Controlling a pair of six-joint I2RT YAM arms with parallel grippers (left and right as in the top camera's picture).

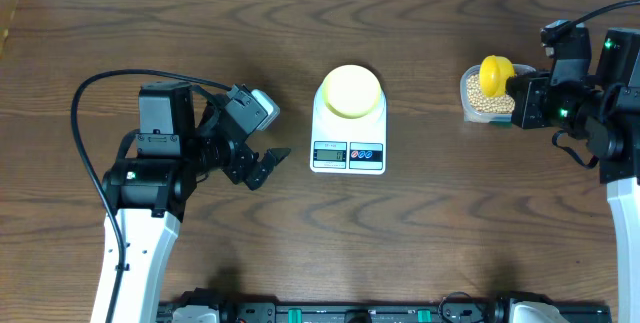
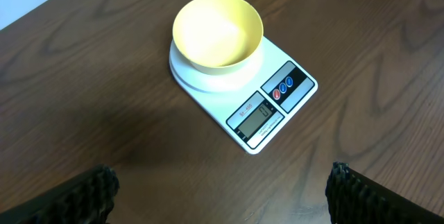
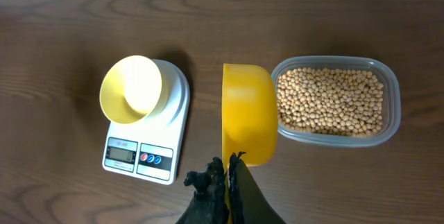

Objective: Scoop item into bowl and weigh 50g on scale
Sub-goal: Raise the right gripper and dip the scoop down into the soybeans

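Note:
The pale yellow-green bowl (image 1: 350,90) stands empty on the white scale (image 1: 348,148) at the table's middle; both also show in the left wrist view, bowl (image 2: 217,31) and scale (image 2: 277,102), and in the right wrist view, bowl (image 3: 130,89) and scale (image 3: 149,156). The beans (image 3: 329,100) fill a clear tub (image 1: 474,105) at the right. My right gripper (image 3: 229,172) is shut on the handle of a bright yellow scoop (image 3: 248,121), held beside the tub (image 3: 392,106) with its cup (image 1: 495,73) over the tub's edge. My left gripper (image 1: 262,166) is open and empty, left of the scale.
The table's far edge runs along the top of the overhead view. A black rail with the arm bases (image 1: 350,313) lies along the front edge. A cable loops over the left arm (image 1: 100,88).

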